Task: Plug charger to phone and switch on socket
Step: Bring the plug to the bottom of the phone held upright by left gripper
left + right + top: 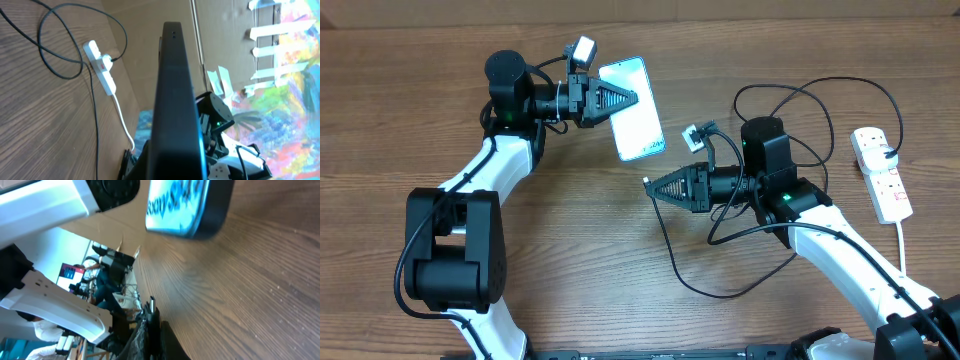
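Note:
The phone (632,125), its light screen up, is off the table, and my left gripper (628,98) is shut on its left long edge. The left wrist view gives the phone (175,95) edge-on as a black bar rising from my left gripper (172,167). My right gripper (654,187) is shut on the charger's black connector tip (646,181), just below the phone's lower end and apart from it. From the right wrist, the tip (151,303) sticks out of my right gripper (150,325) toward the phone (187,205). The charger cable (672,262) loops across the table. The socket (882,172) lies far right.
The white socket strip (101,68) with its red switch and thick white cord (122,117) lies by the cardboard wall (150,30). Black cable loops (800,100) lie behind my right arm. Bare wooden tabletop (620,260) spreads between the arms.

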Controlling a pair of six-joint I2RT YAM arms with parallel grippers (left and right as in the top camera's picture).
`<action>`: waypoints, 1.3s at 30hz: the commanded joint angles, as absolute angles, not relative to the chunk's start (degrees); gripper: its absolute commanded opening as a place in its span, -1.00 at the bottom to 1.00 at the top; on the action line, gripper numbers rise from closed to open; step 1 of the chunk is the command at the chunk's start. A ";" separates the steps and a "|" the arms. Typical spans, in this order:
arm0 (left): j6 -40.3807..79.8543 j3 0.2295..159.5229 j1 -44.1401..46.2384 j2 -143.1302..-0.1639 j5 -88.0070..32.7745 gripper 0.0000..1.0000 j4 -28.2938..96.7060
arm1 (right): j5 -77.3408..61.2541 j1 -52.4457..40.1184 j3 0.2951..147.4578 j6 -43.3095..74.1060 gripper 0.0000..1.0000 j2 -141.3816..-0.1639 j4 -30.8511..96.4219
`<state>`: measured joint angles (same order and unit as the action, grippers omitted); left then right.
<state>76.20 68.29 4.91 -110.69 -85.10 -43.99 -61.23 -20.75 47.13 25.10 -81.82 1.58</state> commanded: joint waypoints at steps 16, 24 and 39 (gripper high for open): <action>76.71 69.30 6.17 -110.52 -87.90 -0.92 -45.76 | -61.12 -19.86 46.94 33.12 -0.92 -83.18 -5.69; 76.73 69.30 6.46 -110.52 -87.94 -0.91 -45.76 | -61.14 -19.86 46.94 34.57 -0.92 -84.47 -8.10; 76.75 69.30 6.44 -110.52 -87.96 -0.92 -45.74 | -61.12 -17.15 46.94 37.45 -0.92 -84.47 -8.54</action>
